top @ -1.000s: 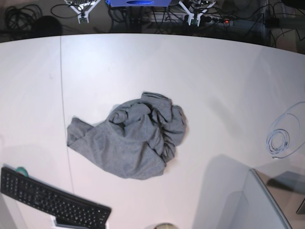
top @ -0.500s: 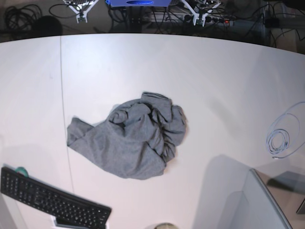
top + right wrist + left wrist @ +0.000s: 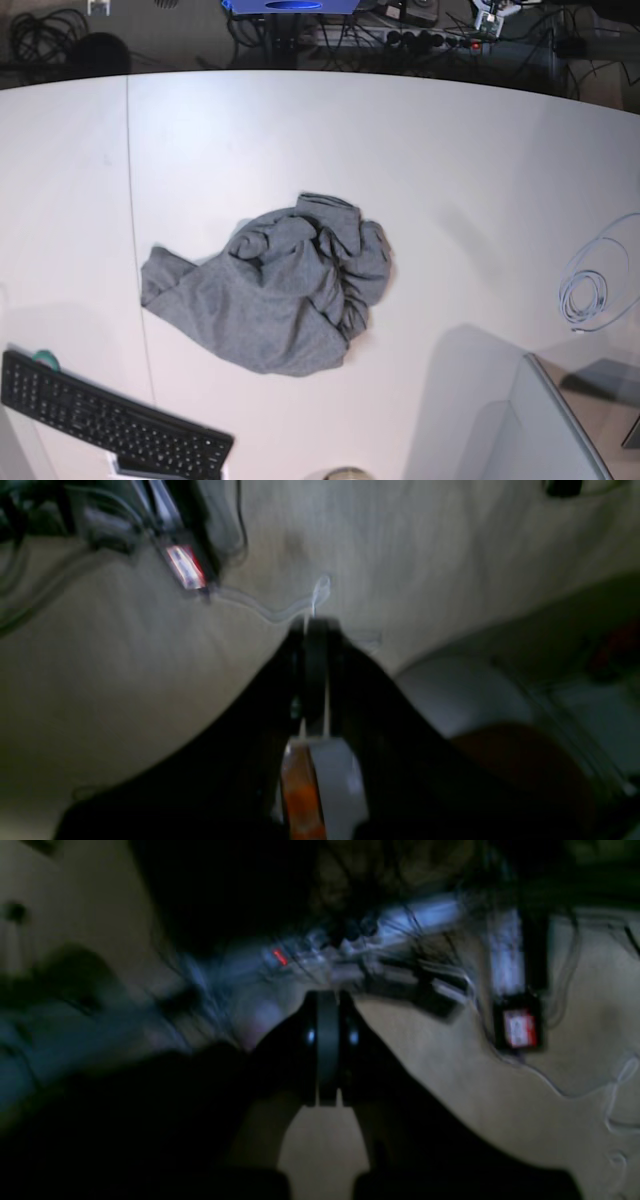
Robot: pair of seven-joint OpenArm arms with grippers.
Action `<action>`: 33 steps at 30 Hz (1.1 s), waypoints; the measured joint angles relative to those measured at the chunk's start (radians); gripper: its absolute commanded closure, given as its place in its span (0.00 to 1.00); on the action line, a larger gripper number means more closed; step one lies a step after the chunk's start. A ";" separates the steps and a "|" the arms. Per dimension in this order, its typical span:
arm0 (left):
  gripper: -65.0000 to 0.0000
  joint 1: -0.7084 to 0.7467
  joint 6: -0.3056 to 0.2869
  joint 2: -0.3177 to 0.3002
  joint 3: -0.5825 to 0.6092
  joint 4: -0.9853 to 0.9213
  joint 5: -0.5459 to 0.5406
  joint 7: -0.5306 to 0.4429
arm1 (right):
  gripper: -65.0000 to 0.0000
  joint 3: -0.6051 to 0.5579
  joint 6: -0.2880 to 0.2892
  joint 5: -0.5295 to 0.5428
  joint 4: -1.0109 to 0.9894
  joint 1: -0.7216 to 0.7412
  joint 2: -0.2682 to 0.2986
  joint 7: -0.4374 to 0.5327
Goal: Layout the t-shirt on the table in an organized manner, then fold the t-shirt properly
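The t-shirt (image 3: 275, 295) lay in a crumpled heap near the middle of the white counter (image 3: 450, 170), well apart from the black keyboard (image 3: 105, 420) at the near-left edge. Both hands were clenched on nothing: the left hand (image 3: 327, 1050) and right hand (image 3: 312, 680) pointed off the counter toward the floor and cables. The soft, light knit would likely drape and bunch, so the flatter lobe at its left edge, or a hem, looked the best hold.

**Bright overhead view, murky wrist views**

The base view is evenly lit and sharp, the table (image 3: 420, 160) bright white, its edge bowed by the lens, soft shadows lower right. Both wrist views are dim, smeared with blur.
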 measured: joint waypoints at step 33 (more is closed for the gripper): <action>1.00 -0.531 -0.083 0.151 0.130 0.319 -0.333 0.288 | 0.30 0.133 0.414 -0.014 0.156 0.772 -0.023 -0.331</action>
